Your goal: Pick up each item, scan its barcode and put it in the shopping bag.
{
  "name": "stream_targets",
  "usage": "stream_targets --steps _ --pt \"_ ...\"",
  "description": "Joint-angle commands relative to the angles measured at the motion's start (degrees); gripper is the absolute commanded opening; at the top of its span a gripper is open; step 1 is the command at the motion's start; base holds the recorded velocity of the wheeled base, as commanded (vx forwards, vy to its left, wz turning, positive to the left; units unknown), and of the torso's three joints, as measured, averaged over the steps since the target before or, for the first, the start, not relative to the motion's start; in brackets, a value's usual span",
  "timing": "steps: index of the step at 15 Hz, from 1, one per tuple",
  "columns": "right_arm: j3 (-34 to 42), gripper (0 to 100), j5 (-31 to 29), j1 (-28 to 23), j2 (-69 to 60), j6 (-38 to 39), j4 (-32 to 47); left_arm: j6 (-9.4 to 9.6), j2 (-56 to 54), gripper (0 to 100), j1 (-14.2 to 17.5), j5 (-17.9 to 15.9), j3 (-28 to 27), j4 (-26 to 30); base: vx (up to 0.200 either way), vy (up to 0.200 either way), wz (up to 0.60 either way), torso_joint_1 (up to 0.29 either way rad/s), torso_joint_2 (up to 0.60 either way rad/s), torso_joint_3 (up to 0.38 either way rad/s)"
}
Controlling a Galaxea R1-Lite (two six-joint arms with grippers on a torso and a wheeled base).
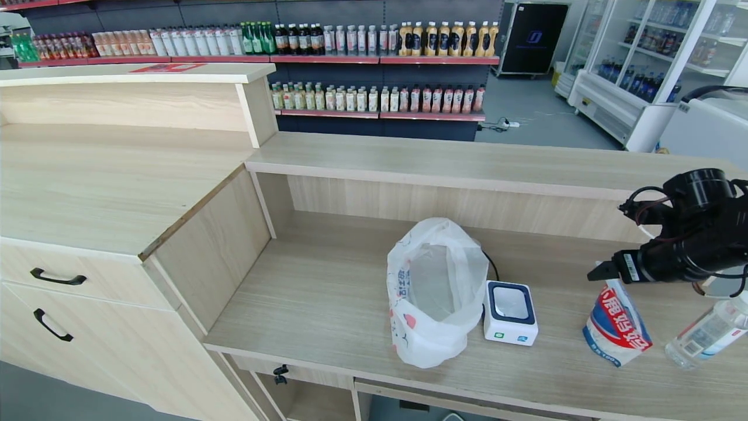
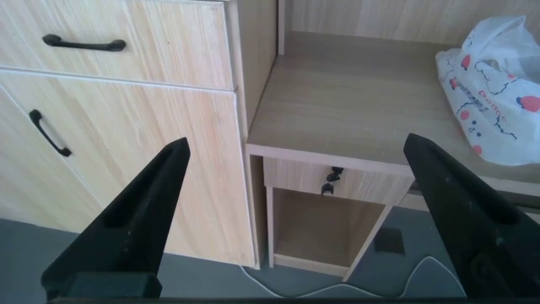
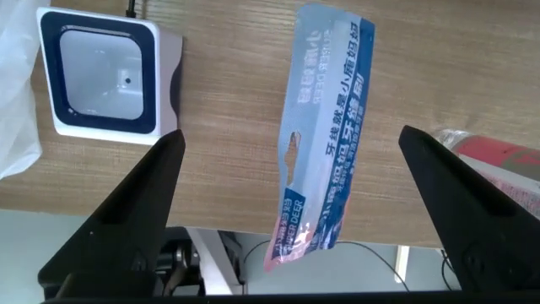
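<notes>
**right gripper open over the standing pouch**

the pale wooden counter (image 1: 327, 292) takes up most of the head view. on its lower shelf, near the front edge, the white shopping bag (image 1: 435, 292) stands with its mouth open upward. at about 3 o'clock from the bag, well apart from it, the blue, white and red pouch (image 1: 616, 324) stands upright on the shelf, leaning slightly. a clear plastic bottle (image 1: 707, 333) is just beside the pouch at its 3 o'clock, tilted and cut off by the frame edge. the small white scanner (image 1: 510, 313) sits between bag and pouch. it touches the bag's side, its dark window faces up, and a black cable runs off behind it.

the right gripper (image 3: 293, 139) hangs at the pouch's 12 o'clock in the head view, just above its top edge. its fingers are spread wide and grasp nothing. in the right wrist view the pouch stands in the gap between the two fingers, and neither finger touches it.

the left gripper (image 2: 297, 142) is also released, fingers wide apart. it is held high in front of the cabinet (image 2: 126, 127) with black drawer handles, well away from the bag.
</notes>
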Motion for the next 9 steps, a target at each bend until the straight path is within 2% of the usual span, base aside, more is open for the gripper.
stream_targets --steps 1,3,9 --pt "-0.2 100 -0.9 0.7 1.7 0.1 0.1 0.09 0.0 100 0.0 0.0 0.0 0.0 0.000 0.000 0.00 0.000 0.00 0.000" --pt "-1.4 100 -3.2 1.3 3.6 0.5 -0.4 0.00 0.0 100 0.0 0.0 0.0 0.0 0.000 0.000 0.00 0.000 0.00 0.000" --pt "-3.7 100 -3.1 1.7 8.2 0.7 -0.9 0.00 0.0 100 0.0 0.0 0.0 0.0 0.000 0.000 0.00 0.000 0.00 0.000"
